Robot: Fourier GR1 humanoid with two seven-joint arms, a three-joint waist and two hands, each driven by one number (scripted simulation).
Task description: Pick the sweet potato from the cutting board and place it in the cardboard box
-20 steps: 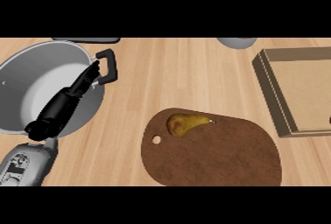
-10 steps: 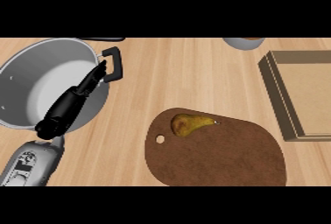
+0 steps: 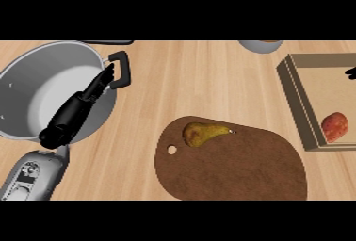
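Head view, near to far. We see one brown cutting board (image 3: 236, 167) nearest the lower edge, with a small hole near its left rim, lying flat on the light wood table (image 3: 188, 75). One yellowish pear-shaped item (image 3: 202, 133) lies at the board's upper left part, stem end pointing right.

At lower left, one grey forearm (image 3: 31, 176) comes in from the bottom edge. Our left hand (image 3: 73, 115) is black and stretches up and to the right over the inside of one grey pot (image 3: 35, 89). Its fingers (image 3: 104, 80) are straight and together, holding nothing, tips near the pot's right rim just beside the black handle (image 3: 122, 68). We cannot tell if the hand touches the pot.

At right, one cardboard box (image 3: 295, 101) sits well apart from the pot, partly cut off by the right edge. One reddish-orange sweet potato (image 3: 334, 126) lies inside the box, at its near left corner. So the task's thing is in the box, not on the board.

Farther up at the right edge, over the box, a small black bit shows (image 3: 351, 72); likely our right hand, too little visible, so we cannot tell its fingers' state.

Farthest, at the top edge, one grey round bowl-like object (image 3: 261, 45) is partly visible, and the edge of a separate dark object at top left.
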